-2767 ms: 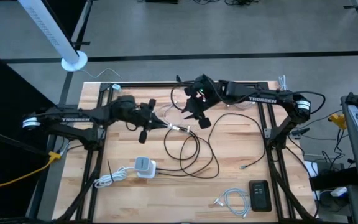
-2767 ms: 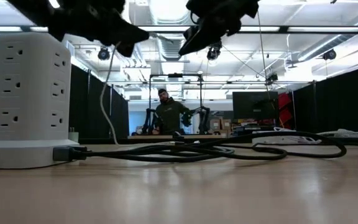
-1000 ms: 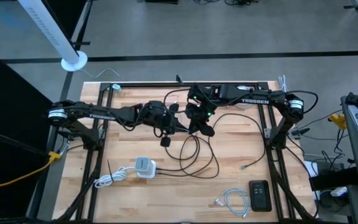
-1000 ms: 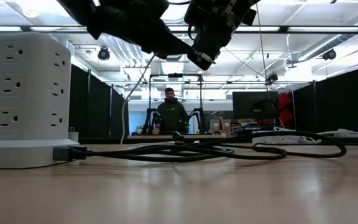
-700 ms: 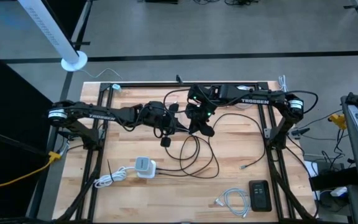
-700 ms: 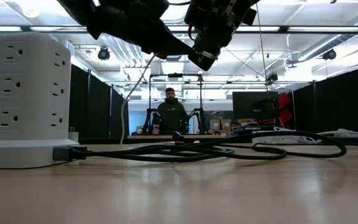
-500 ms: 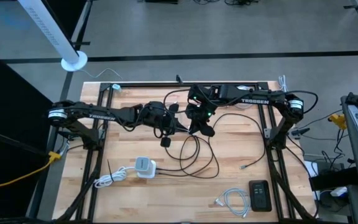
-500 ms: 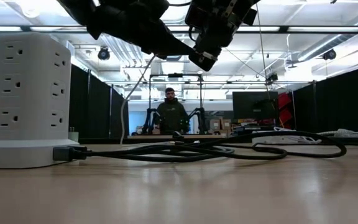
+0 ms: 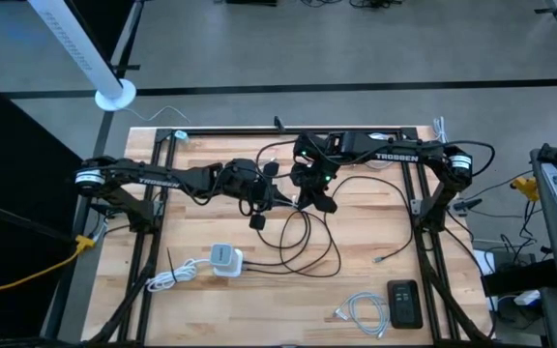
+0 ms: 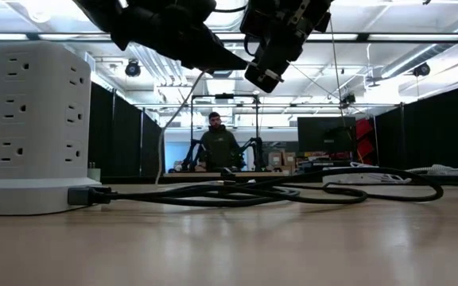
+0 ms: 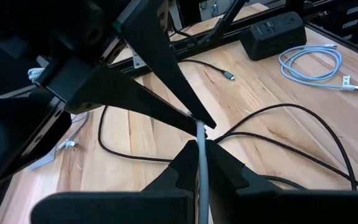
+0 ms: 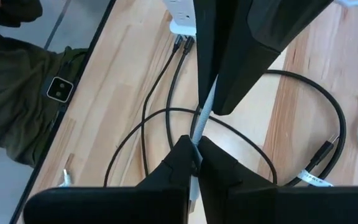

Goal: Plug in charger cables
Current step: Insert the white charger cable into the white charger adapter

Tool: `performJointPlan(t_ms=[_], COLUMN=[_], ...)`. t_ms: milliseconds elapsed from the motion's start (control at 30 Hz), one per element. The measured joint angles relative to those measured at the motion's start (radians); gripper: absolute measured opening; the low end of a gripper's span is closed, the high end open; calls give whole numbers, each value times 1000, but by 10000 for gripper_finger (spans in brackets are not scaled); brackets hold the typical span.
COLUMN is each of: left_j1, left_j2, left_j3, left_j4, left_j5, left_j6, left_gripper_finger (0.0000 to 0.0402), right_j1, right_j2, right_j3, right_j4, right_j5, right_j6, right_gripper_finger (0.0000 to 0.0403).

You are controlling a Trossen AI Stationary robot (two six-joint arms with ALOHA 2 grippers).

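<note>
From above, both dark arms reach toward the middle of the wooden worktop (image 9: 375, 227). The left gripper (image 9: 277, 200) and the right gripper (image 9: 309, 198) meet just beside each other, above the looped long black cable (image 9: 309, 240). A thin grey cable (image 9: 283, 200) spans the short gap between them. A white cube adapter (image 9: 222, 258) with a white cord sits toward the near left corner. A coiled white cable (image 9: 361, 311) and a black power strip (image 9: 404, 304) lie at the near right corner, with bare wood between them and the black loops.

At table height, both grippers hang high above the worktop, the right gripper (image 10: 265, 67) beside the left one (image 10: 213, 56). A white tower of outlets (image 10: 36, 127) stands at the left. The black cable (image 10: 293, 191) lies flat across the middle. A person (image 10: 217, 147) stands far behind.

From the left wrist, the left gripper's fingers (image 11: 219, 165) are clamped on the grey cable (image 11: 201, 155), whose end meets the right gripper's tips.

From the right wrist, the right gripper's fingers (image 12: 222, 165) are pinched on the same grey cable (image 12: 202, 115), which runs up to the left gripper.
</note>
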Motion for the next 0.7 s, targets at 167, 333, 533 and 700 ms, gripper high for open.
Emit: performJointPlan(t_ms=[167,333,533,700], left_j1=[0,0,1,3], left_j2=[-1,-22,-42,-62], left_j3=[4,4,4,6], left_j4=[-1,-15,-21,-77], left_j5=[-1,-84,-132,-227], left_j6=[0,0,0,-5], left_gripper_finger=[0,0,0,3], right_j1=[1,12,45,49], right_j2=[0,-2,-2,-2], right_j3=[-2,-9,-15,-16], right_j4=[4,25,116,178], right_j5=[16,154,314,495], right_j6=[-53,-129,-158,-174], right_gripper_finger=[1,1,0,0])
